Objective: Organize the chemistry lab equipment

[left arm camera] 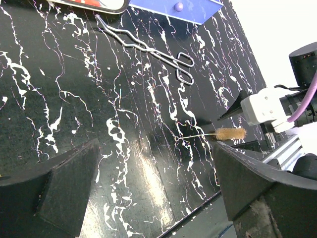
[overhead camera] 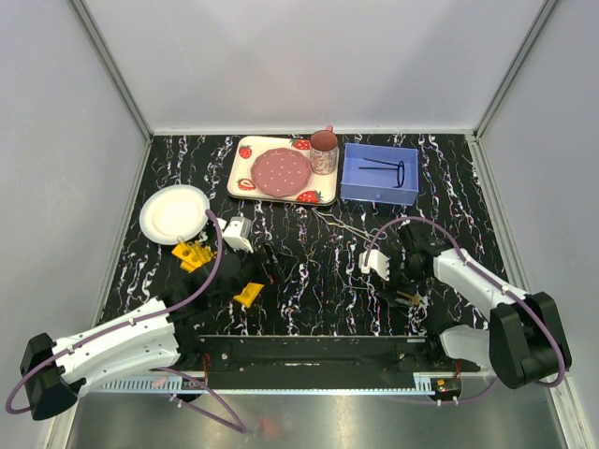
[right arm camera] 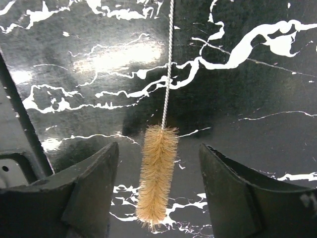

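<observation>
The tan-bristled tube brush (right arm camera: 157,173) lies on the black marbled table, its twisted wire handle running to the left. My right gripper (right arm camera: 158,193) is open, with one finger on each side of the bristles and a gap on both sides. From above, the brush (overhead camera: 412,299) sits just under the right gripper (overhead camera: 409,285). My left gripper (left arm camera: 156,183) is open over bare table, holding nothing. Thin wire tongs (left arm camera: 148,47) lie further back on the table. A yellow rack (overhead camera: 192,253) lies by the left arm, and another yellow piece (overhead camera: 248,295) is nearer the front edge.
A blue box (overhead camera: 379,173) holding a dark wire item stands at the back right. Beside it is the strawberry-print tray (overhead camera: 245,173) with a pink plate and cup. A round white plate (overhead camera: 174,213) sits at the left. The table's front edge (left arm camera: 198,213) is well away from the left gripper.
</observation>
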